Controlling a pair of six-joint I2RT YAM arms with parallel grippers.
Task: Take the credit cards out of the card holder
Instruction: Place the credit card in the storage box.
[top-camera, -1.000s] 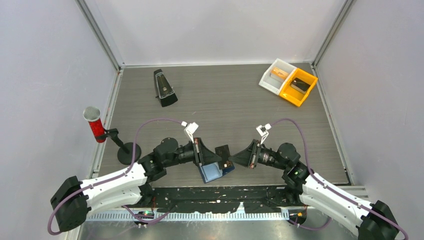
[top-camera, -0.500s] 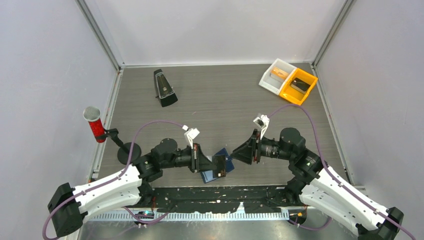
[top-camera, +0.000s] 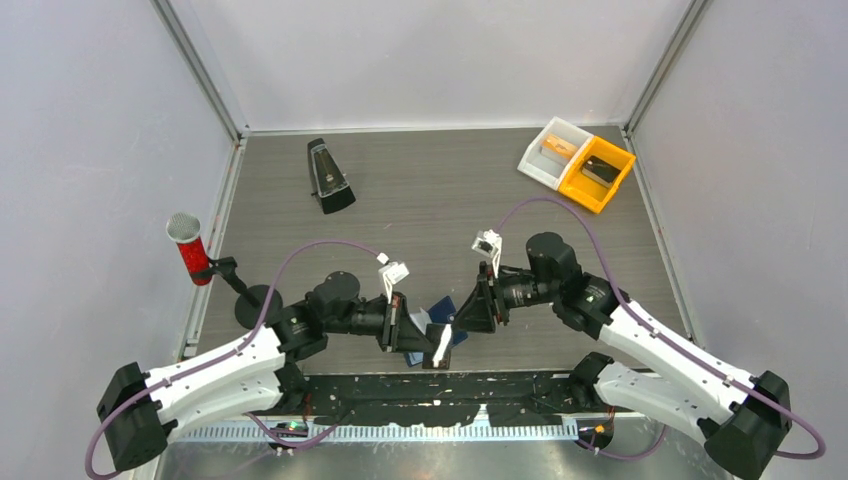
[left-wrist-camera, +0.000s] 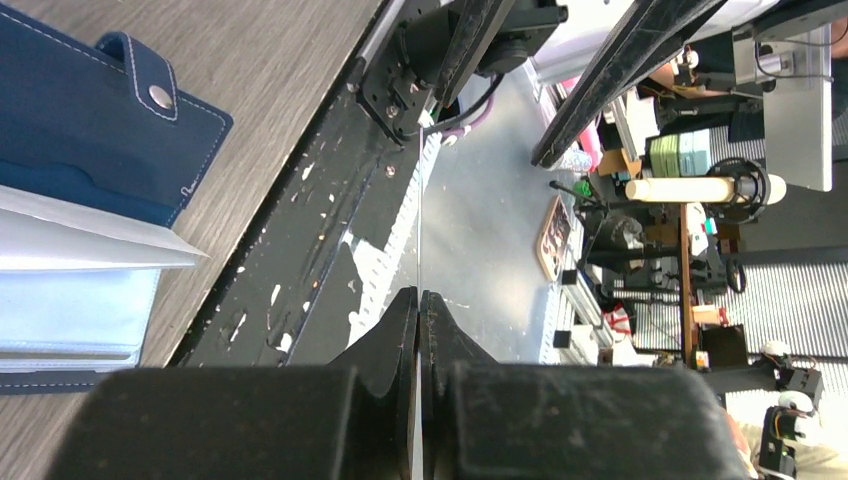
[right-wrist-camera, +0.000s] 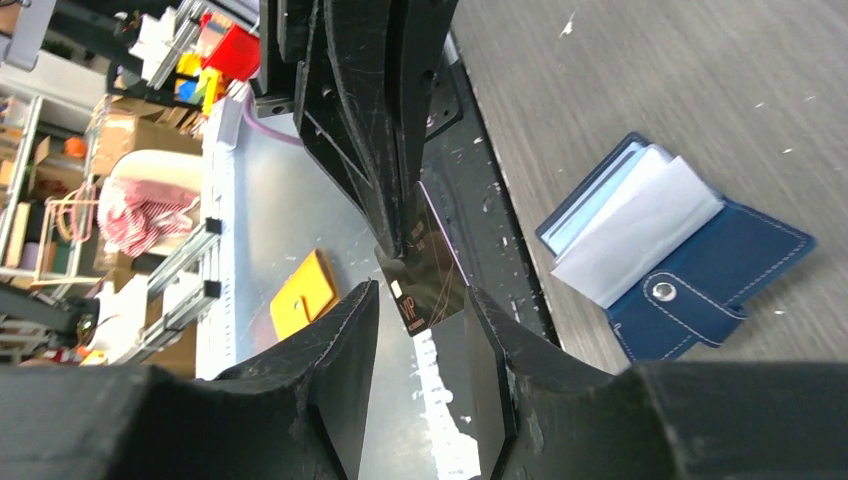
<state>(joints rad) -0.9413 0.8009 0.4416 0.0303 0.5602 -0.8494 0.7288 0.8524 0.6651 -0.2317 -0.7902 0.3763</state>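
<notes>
In the right wrist view, the letters "VIP" are printed in light characters near one end of the glossy, dark-looking face of the credit card (right-wrist-camera: 430, 270). A line of finer print beneath them is too small to be read.

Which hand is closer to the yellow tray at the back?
Right. The right hand is in front of the yellow tray, to its left; the left hand is further left and further forward.
</notes>
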